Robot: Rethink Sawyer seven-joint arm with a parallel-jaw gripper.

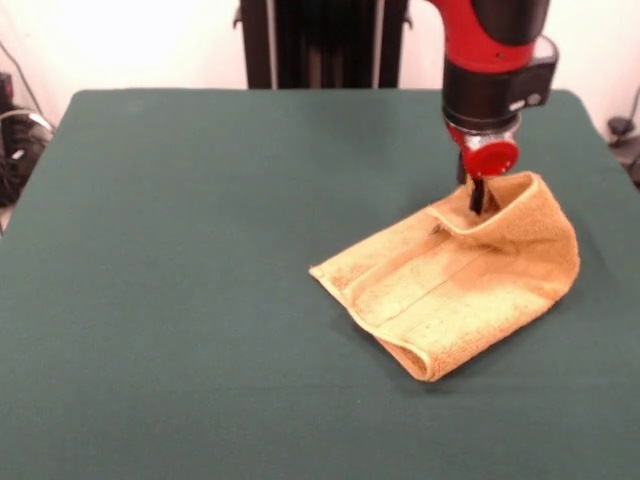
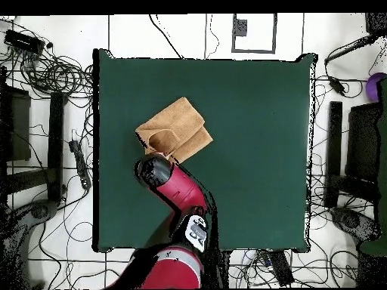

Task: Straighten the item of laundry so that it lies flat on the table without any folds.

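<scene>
The orange-tan towel (image 1: pixel 470 285) lies folded over on itself on the right half of the dark green table (image 1: pixel 200 250). A doubled edge faces the camera and the border band runs across the top layer. My gripper (image 1: pixel 477 197) comes straight down onto the towel's far edge. Its dark fingers stand wide open at that edge, which rises in a small ridge around them. In the overhead view the towel (image 2: pixel 175 128) lies left of the table's (image 2: pixel 257 151) middle, and the red arm (image 2: pixel 170 185) covers its near edge and hides the gripper.
The robot's black pedestal (image 1: pixel 325 40) stands behind the table's far edge. Cables and equipment (image 2: pixel 45 75) lie on the floor around the table. Green cloth stretches wide to the left of the towel in the front view.
</scene>
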